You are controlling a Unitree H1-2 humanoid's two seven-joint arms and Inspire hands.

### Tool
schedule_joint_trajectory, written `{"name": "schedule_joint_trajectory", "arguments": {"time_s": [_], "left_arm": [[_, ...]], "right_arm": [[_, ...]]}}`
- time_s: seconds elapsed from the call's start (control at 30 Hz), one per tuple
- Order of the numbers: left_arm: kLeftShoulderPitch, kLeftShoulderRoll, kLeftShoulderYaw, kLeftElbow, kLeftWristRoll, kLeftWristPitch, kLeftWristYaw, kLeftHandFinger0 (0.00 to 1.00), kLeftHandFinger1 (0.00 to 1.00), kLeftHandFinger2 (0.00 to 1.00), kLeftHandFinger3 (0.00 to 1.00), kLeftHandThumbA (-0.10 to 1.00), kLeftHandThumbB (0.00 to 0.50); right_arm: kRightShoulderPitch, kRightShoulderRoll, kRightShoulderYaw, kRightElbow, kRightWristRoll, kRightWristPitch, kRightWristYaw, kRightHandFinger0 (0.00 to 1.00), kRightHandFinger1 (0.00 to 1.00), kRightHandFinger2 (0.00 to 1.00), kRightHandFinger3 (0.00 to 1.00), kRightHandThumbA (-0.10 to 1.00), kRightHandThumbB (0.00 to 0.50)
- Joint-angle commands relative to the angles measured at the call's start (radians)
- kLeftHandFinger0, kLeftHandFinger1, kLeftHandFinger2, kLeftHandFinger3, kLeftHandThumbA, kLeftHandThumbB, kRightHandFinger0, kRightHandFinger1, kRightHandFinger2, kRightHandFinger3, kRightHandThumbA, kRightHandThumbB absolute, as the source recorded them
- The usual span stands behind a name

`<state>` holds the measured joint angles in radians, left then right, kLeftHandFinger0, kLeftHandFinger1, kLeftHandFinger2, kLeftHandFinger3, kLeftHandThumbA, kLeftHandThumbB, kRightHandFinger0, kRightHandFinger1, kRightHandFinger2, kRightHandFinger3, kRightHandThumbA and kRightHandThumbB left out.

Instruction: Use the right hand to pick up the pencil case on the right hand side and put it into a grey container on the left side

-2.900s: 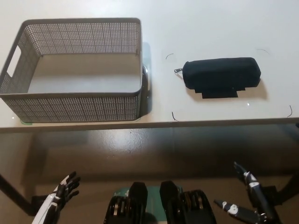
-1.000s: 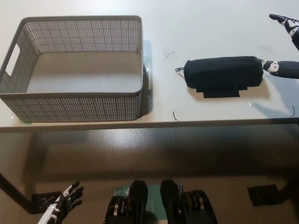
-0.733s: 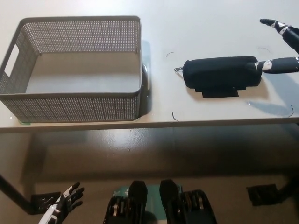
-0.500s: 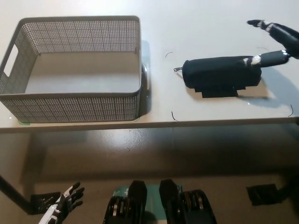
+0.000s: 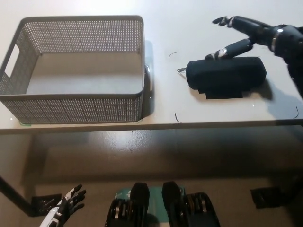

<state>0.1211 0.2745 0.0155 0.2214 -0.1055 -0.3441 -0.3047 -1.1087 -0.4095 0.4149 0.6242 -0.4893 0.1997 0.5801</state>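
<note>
Grey basket [image 5: 75, 101] on table [image 5: 208, 14], left side; only its bare bottom shows inside. Black case [image 5: 225, 75] lies on table right of basket, well apart, zipper pull toward basket. Right hand [image 5: 246, 35] above case's far edge, fingers spread, holding nothing; one fingertip at case top. Left hand [image 5: 64, 213] low at lower left, fingers apart, holding nothing.

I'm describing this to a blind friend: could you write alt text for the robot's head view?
Seen from above, the robot's black right hand reaches with fingers spread over a black pencil case lying on a white table, not yet gripping it. An empty grey container stands on the table's left side. The white left hand rests low, below the table edge.
</note>
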Motion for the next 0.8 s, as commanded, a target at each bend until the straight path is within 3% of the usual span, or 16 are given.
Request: {"name": "schedule_joint_trajectory", "arguments": {"time_s": [0.0, 0.43, 0.57, 0.63, 0.67, 0.77], "left_arm": [[-0.006, 0.023, 0.002, -0.021, 0.011, -0.04, -0.001, 1.0, 1.0, 1.0, 1.0, 1.0, 0.414], [-0.009, 0.027, 0.003, -0.019, 0.034, -0.049, 0.007, 1.0, 1.0, 1.0, 1.0, 1.0, 0.432], [-0.005, 0.025, 0.004, -0.023, 0.008, -0.032, -0.007, 1.0, 1.0, 1.0, 1.0, 1.0, 0.421], [-0.004, 0.027, 0.005, -0.028, -0.011, -0.008, -0.017, 1.0, 1.0, 1.0, 1.0, 1.0, 0.441], [-0.005, 0.027, 0.005, -0.025, -0.007, -0.021, -0.016, 1.0, 1.0, 1.0, 1.0, 1.0, 0.425], [-0.01, 0.026, 0.004, -0.024, -0.006, -0.021, -0.016, 1.0, 1.0, 1.0, 1.0, 1.0, 0.451]], "right_arm": [[-0.087, 0.007, 0.033, 0.036, -0.035, -0.048, -0.001, 1.0, 1.0, 1.0, 1.0, 1.0, 0.5], [-0.142, 0.012, 0.105, 0.174, -0.085, -0.076, -0.042, 1.0, 1.0, 1.0, 1.0, 0.98, 0.5], [-0.144, 0.002, 0.122, 0.182, -0.109, -0.072, -0.045, 1.0, 1.0, 1.0, 1.0, 0.97, 0.5], [-0.147, -0.004, 0.126, 0.183, -0.116, -0.075, -0.046, 1.0, 1.0, 1.0, 1.0, 0.97, 0.5], [-0.147, -0.005, 0.126, 0.183, -0.117, -0.076, -0.045, 1.0, 1.0, 1.0, 1.0, 0.96, 0.5], [-0.149, -0.012, 0.121, 0.18, -0.117, -0.074, -0.037, 1.0, 1.0, 1.0, 1.0, 0.93, 0.5]]}}
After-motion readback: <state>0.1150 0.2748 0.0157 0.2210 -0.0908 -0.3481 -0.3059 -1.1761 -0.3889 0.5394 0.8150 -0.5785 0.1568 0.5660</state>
